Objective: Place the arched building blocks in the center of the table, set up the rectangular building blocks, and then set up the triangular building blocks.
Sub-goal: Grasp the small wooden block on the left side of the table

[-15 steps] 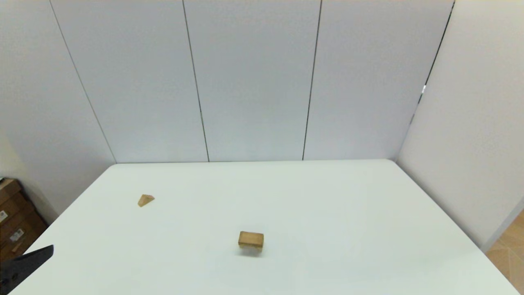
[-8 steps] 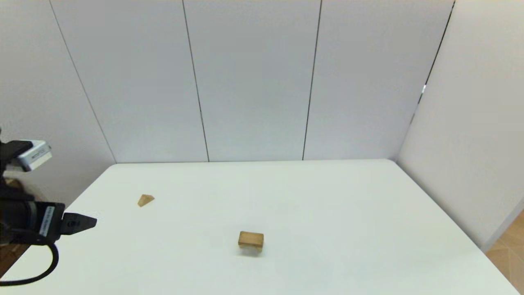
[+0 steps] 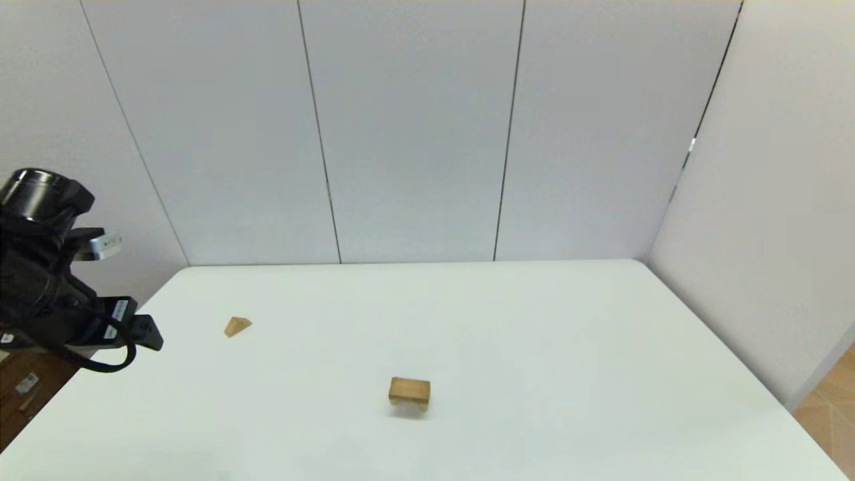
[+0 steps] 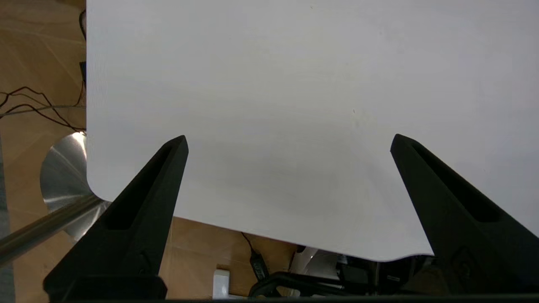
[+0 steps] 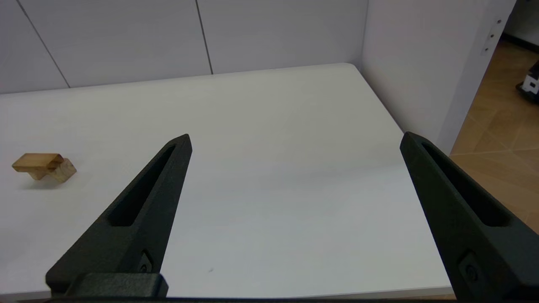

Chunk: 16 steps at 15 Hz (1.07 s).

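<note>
At nine o'clock the left gripper [image 4: 288,141], wide open and empty, could knock the triangular block [image 3: 237,326] away.

No text can be read anywhere. The left arm [image 3: 47,280] carries two small labels: a white one with blue print near the wrist and a pale tag higher up, but the letters on both are too small to make out. A brown box [image 3: 23,387] on the floor beside the table [image 3: 534,347] has white stickers, also unreadable. The blocks and the wall panels carry no marks.
</note>
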Each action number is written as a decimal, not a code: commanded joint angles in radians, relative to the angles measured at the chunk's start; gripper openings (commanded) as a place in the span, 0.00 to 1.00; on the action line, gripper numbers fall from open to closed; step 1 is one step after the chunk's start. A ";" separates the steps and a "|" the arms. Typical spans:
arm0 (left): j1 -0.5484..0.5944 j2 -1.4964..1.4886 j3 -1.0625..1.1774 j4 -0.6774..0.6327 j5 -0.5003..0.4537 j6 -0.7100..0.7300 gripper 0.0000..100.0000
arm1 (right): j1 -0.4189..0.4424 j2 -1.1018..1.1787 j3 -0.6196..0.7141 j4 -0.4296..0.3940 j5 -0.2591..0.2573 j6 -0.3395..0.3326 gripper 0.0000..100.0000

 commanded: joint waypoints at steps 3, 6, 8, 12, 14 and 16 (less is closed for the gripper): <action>0.092 0.277 -0.194 0.011 -0.016 0.121 1.00 | -0.001 0.000 0.000 0.000 0.000 0.000 1.00; 0.120 0.332 -0.254 0.014 -0.057 0.273 1.00 | 0.001 0.000 0.000 0.000 0.000 0.000 1.00; 0.120 0.390 -0.317 0.020 -0.065 0.325 1.00 | 0.001 0.000 0.000 0.000 0.000 0.000 1.00; 0.107 0.495 -0.455 0.129 -0.149 0.486 1.00 | 0.001 0.000 0.000 0.000 0.000 0.000 1.00; 0.100 0.550 -0.536 0.194 -0.201 0.570 1.00 | 0.001 0.000 0.000 0.000 0.000 0.000 1.00; 0.084 0.619 -0.611 0.200 -0.209 0.604 1.00 | 0.001 0.000 0.000 0.000 0.000 0.000 1.00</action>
